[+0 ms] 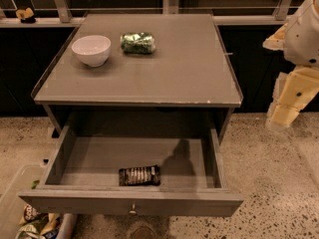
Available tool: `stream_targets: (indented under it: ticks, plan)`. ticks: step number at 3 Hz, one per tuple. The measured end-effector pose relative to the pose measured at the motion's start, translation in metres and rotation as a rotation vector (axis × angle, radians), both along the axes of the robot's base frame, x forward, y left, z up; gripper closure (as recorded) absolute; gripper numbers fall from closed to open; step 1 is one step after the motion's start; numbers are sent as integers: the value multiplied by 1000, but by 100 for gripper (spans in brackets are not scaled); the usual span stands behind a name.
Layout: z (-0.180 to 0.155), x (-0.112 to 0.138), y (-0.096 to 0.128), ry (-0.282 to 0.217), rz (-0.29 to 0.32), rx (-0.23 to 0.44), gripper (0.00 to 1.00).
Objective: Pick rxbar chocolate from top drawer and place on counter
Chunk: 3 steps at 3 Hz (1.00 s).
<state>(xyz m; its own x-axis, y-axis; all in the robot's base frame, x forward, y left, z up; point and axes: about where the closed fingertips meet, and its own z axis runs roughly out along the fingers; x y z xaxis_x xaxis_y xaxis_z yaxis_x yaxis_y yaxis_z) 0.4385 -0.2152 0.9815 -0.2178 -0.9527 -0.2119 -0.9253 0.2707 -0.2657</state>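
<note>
pulled open across the bottom of the frame: top drawer [89, 158], with rxbar chocolate [139, 175] lying flat on its floor, lower centre, close behind the front panel. up on the counter [174, 73], upper left: white bowl [91, 49] just beside green foil packet [138, 42]. at the right edge, off the counter's side and well apart from the bar: gripper [285, 108]. cannot tell how far open; nothing held.

White bowl [91, 49] beside green foil packet [137, 43]; clear bin [14, 199] bottom left.
</note>
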Motion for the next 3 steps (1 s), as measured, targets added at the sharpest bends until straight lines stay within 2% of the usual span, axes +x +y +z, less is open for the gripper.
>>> stream_targets:
  ticks: [2, 3]
  plan:
    - [-8, 4, -4, 12, 3, 6, 0]
    - [-52, 16, -14, 83, 34, 4, 0]
